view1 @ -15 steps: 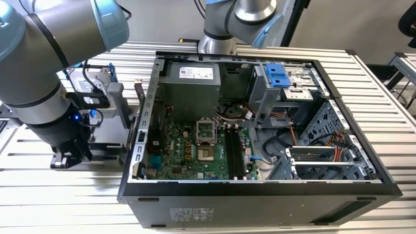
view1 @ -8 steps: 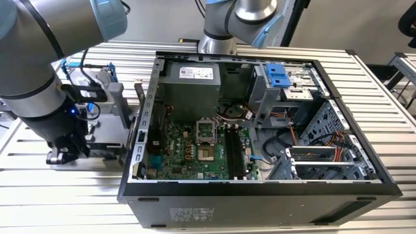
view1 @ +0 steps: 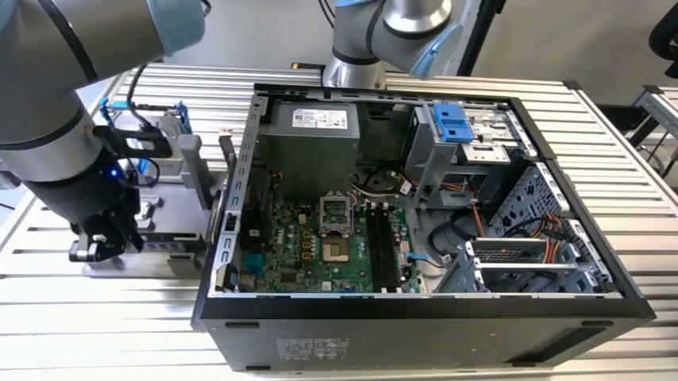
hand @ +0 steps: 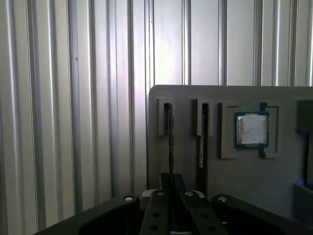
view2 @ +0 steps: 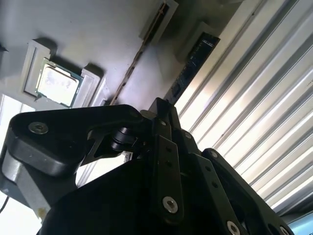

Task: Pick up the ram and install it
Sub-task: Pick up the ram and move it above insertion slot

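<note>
The ram (hand: 169, 142) is a thin stick standing on edge in a slot of a grey holder (hand: 274, 186). It also appears as a slim edge (view2: 139, 58) in the second wrist view. My gripper (hand: 171, 178) sits right over it with the jaws drawn together, and the stick runs in between the fingertips. In the exterior view the gripper (view1: 101, 246) is down at the holder (view1: 159, 262), to the left of the open computer case. The motherboard's black slots (view1: 382, 246) lie inside the case, far from the gripper.
A second dark stick (hand: 201, 142) stands in the neighbouring slot. A square silver processor chip (hand: 252, 129) rests in a pocket beside it. A drive with blue rails (view1: 143, 119) stands behind the holder. The case wall (view1: 238, 198) rises between the holder and the motherboard.
</note>
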Motion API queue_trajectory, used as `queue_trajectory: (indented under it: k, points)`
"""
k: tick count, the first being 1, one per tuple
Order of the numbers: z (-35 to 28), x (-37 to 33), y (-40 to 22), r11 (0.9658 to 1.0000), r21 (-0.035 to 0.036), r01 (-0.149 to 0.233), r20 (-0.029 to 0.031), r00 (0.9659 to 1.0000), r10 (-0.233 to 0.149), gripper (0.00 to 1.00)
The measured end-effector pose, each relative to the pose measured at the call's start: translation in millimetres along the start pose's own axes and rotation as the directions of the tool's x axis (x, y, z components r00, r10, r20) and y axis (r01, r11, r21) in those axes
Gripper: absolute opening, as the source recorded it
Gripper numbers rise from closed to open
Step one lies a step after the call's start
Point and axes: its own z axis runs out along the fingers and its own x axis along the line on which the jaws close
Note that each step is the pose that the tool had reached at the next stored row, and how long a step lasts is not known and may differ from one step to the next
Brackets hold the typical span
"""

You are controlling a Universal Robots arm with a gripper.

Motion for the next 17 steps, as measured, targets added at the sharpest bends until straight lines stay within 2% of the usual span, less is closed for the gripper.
queue_trajectory:
  k: [6,17]
  points:
    - [-5.8,-0.3,0.1,1.0000,0.0000,0.000,0.0000,1.0000,0.000,0.00]
    - [-12.5,-0.6,0.3,1.0000,0.0001,0.000,0.0001,1.0000,0.000,0.00]
